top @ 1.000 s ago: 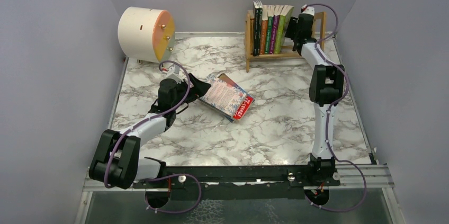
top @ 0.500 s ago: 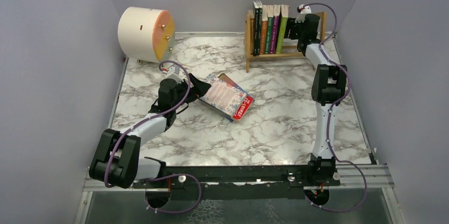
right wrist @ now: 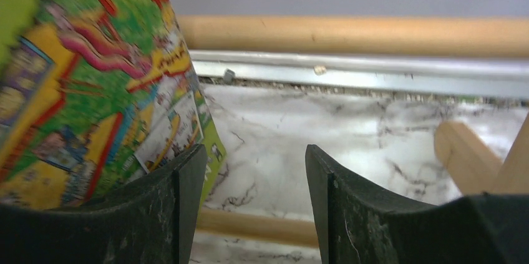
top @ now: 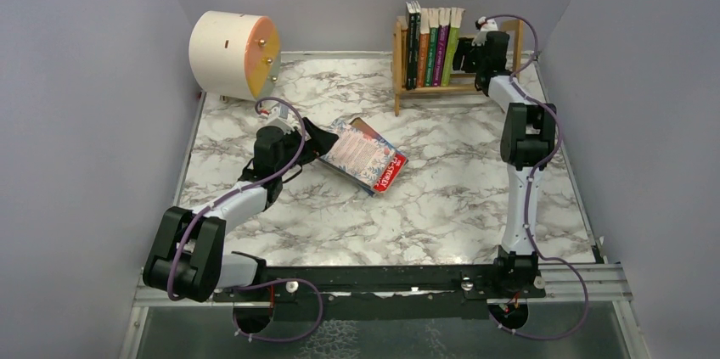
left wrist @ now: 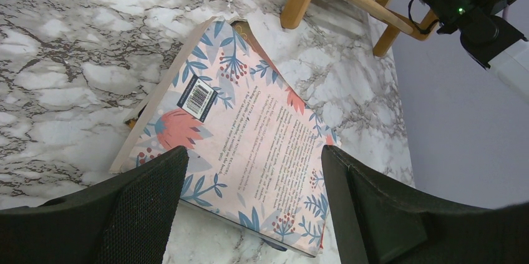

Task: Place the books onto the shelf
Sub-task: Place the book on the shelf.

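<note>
Books (top: 434, 43) stand upright in a row on the shelf (top: 424, 91), packed to its left end, spines facing out: black, orange, dark green, purple, then light green on the right. The right part of the shelf holds no book. The shelf sits at the far right of the marble table (top: 441, 206), against the back wall.

Green illustrated book (right wrist: 75, 89) is the last in the row. The right gripper (right wrist: 251, 151) is inside the shelf's free part, just beside that cover. Its left finger (right wrist: 181, 201) is right at the book's lower edge; contact unclear. Jaws are moderately apart with nothing between them, only table and a wooden rail (right wrist: 349, 36) seen through the gap.

One more book, the floral book (top: 363, 154), lies flat near the table centre, back cover and barcode up, well apart from the shelf. Another book seems to lie under it; only an edge shows, so hard to tell.

Left gripper (left wrist: 252, 155) is at the floral book's left end, jaws wide, one finger over each side of the cover. No grip visible, and the book is flat on the table. Cannot tell if the fingers touch it.

Cream cylinder (top: 233, 55) with an orange face is at the far left, well apart from the right arm.
</note>
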You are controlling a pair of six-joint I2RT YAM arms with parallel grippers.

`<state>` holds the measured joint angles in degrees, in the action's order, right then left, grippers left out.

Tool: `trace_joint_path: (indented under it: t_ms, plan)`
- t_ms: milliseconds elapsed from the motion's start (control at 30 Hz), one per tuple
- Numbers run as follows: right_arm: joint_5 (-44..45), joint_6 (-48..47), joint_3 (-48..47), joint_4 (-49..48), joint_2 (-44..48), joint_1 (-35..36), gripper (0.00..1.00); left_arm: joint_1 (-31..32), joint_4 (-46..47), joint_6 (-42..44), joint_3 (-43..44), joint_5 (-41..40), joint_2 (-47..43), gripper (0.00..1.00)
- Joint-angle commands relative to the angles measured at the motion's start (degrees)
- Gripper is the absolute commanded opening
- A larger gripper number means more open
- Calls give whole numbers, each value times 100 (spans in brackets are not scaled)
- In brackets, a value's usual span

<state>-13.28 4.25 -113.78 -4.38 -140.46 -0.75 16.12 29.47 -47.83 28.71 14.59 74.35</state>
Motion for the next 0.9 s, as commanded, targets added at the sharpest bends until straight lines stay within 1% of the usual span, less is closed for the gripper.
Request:
trace_joint_path:
  t_ms: [0, 167, 333, 567, 667, 733, 867]
  plan:
    - [991, 347, 321, -188, 506, 111, 59, -16, 164, 75, 97, 98, -52, 72]
    - [1565, 554, 564, -277, 784, 111, 59, -15, 164, 64, 65, 85, -131, 72]
    - [1907, 636, 942, -474, 1170, 111, 59, -14, 168, 55, 23, 84, -216, 72]
    - [2427, 694, 1158, -191, 1610, 119, 58, -18, 164, 29, 25, 100, -227, 72]
    - [2363, 977, 1613, -260, 2125, 138, 58, -17, 164, 27, 29, 32, -210, 72]
    - [2276, 1041, 2108, -471, 2560, 225, 58, -20, 156, 37, 43, 9, -231, 72]
    - [2500, 624, 2980, -856, 3497, 687, 58, -21, 39, 7, 11, -209, -460, 74]
